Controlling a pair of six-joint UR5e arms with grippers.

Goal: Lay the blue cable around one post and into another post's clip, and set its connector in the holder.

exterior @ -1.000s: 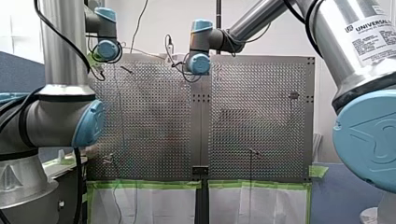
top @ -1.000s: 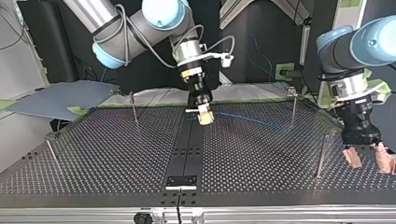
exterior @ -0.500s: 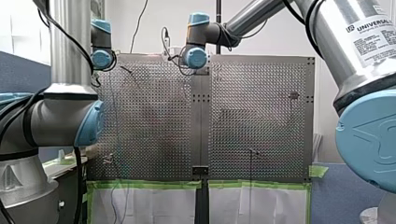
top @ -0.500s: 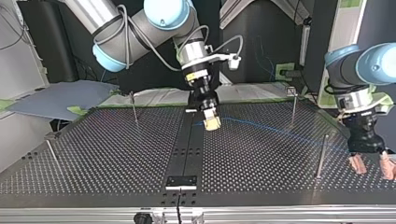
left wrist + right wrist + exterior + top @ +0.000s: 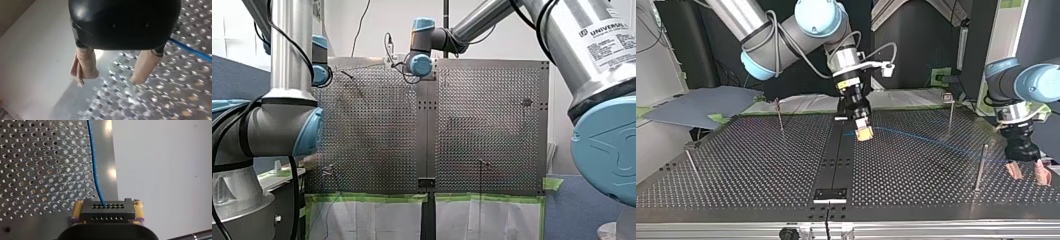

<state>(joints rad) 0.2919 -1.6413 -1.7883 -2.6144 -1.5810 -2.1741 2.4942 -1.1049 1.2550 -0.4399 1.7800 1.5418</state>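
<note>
In the top view my right gripper (image 5: 864,132), with yellow pads, hangs over the dark middle strip of the table. It is shut on the black connector (image 5: 107,211), which the right wrist view shows between the pads. The blue cable (image 5: 93,160) leaves the connector and runs across the table (image 5: 936,145) to the top view's right, passing near two posts (image 5: 950,113) (image 5: 979,167). My left gripper (image 5: 1027,173) is low at that right edge, open, its beige pads (image 5: 85,65) apart and holding nothing. The blue cable (image 5: 190,50) passes beside it. The holder (image 5: 831,194) sits on the strip near the camera.
Two more thin posts (image 5: 779,115) (image 5: 690,162) stand on the perforated table (image 5: 751,165) at the top view's left. A grey board (image 5: 701,102) lies beyond the far left edge. In the front view both arms' wrists (image 5: 420,63) (image 5: 320,73) are at the far edge.
My right gripper has carried the connector a little toward the top view's right and nearer that camera. My left arm has come down a little by the right edge, still open.
</note>
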